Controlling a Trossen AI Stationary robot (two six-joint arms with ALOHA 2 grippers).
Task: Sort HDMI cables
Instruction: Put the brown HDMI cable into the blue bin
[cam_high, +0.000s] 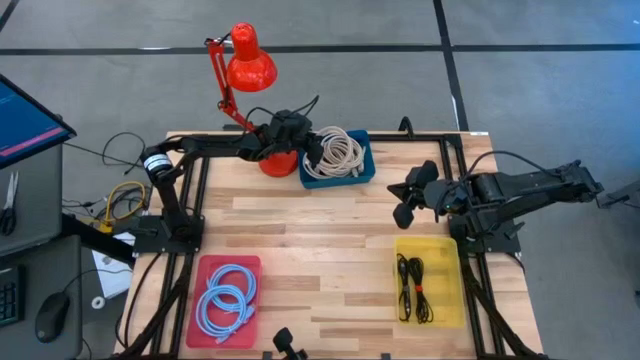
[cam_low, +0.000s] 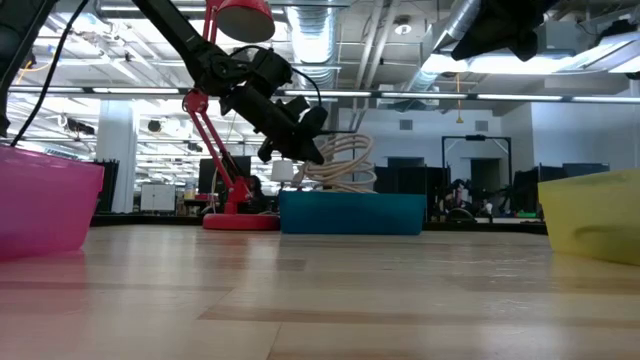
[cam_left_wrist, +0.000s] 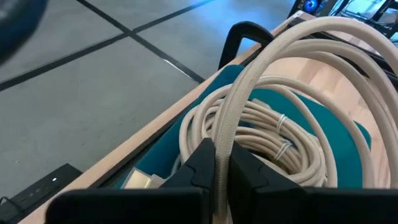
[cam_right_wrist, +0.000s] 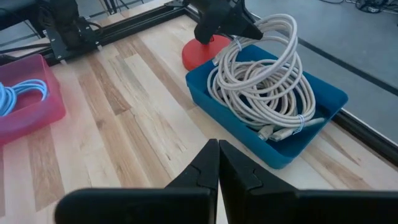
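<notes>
Beige-white cable coils fill the blue bin at the far middle of the table. My left gripper is over that bin's left side, shut on one beige coil, whose loops rise above the pile. My right gripper hovers shut and empty to the right of the bin, above the table. Two light-blue coils lie in the pink bin near left. Black bundles lie in the yellow bin near right. My left gripper pinches a strand of a beige coil's loop between its two fingers, coming from above on a slant, with the fingers lying across the strand. The loop arches up past the fingers. The coil's lower turns rest on the pile in the blue bin.
A red desk lamp stands with its base just left of the blue bin, behind my left arm. The bare wooden middle of the table lies between the three bins. Black frame rails run along the table's left and right sides.
</notes>
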